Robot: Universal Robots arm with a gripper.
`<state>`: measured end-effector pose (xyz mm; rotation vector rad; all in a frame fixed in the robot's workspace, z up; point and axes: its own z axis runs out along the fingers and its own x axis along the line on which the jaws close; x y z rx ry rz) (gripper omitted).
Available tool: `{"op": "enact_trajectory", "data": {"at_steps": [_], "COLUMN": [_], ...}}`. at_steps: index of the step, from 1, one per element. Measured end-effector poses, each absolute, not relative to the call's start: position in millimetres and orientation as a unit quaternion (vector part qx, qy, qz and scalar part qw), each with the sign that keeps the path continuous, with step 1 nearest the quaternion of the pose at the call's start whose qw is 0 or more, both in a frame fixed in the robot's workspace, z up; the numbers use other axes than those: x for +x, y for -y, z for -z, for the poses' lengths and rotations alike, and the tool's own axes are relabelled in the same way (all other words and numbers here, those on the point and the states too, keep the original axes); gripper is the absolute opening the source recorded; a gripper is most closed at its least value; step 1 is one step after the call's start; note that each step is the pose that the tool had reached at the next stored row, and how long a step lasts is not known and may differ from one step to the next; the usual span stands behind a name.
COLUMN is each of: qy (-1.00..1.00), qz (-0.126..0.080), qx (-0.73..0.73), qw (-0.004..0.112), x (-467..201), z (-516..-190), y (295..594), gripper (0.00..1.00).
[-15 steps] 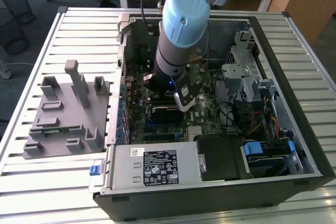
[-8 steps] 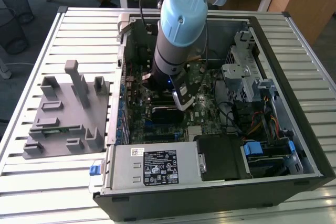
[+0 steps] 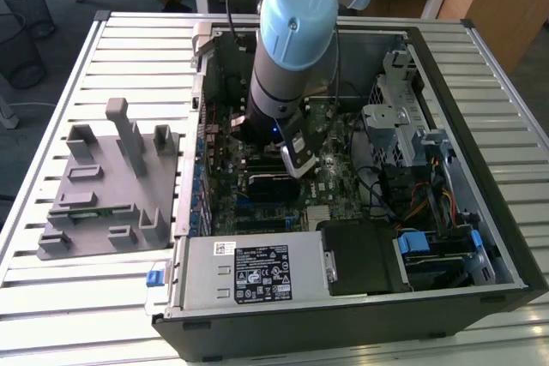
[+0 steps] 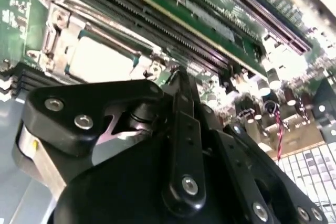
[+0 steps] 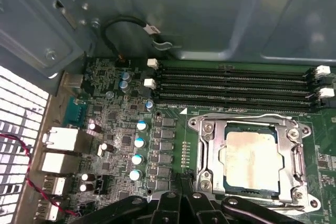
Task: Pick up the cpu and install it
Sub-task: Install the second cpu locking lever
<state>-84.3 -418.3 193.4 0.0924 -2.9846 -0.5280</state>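
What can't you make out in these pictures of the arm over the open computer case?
- In the exterior view, the cpu and its socket: the arm blocks them.
- In the first wrist view, the socket frame's near edge: covered by the claw, itself cut off by the picture's edge.
- In the second wrist view, part of the cpu: hidden by the claw's black linkage.

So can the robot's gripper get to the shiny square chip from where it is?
Probably yes. The cpu sits in its socket on the motherboard, uncovered from above, and the gripper hangs right beside the frame with nothing between them.
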Motion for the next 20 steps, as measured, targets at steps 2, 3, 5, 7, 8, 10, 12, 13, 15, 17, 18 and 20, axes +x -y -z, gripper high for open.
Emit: {"op": "enact_trajectory", "data": {"at_steps": [2, 3, 5, 7, 8, 10, 12, 13, 15, 17, 18, 20], "qy": [0.983, 0.983, 0.983, 0.983, 0.983, 0.983, 0.983, 0.983, 0.983, 0.983, 0.983, 0.983], "qz": [0.174, 0.174, 0.174, 0.174, 0.174, 0.174, 0.174, 0.174, 0.174, 0.174, 0.174, 0.174], "qx": [0.03, 0.03, 0.03, 0.03, 0.03, 0.03, 0.03, 0.03, 0.03, 0.03, 0.03, 0.03], "qw": [0.055, 0.055, 0.055, 0.055, 0.055, 0.055, 0.055, 0.055, 0.055, 0.055, 0.055, 0.055], "x": [-84, -84, -84, -84, -84, -84, -84, -84, -84, -84, -84, -84], "z": [-199, -201, -206, -210, -212, -214, -217, -218, -223, -229, -232, -238], "y": [418, 418, 418, 418, 418, 418, 418, 418, 418, 418, 418, 417], "gripper": [0.11, 0.11, 0.11, 0.11, 0.11, 0.11, 0.11, 0.11, 0.11, 0.11, 0.11, 0.11]}}
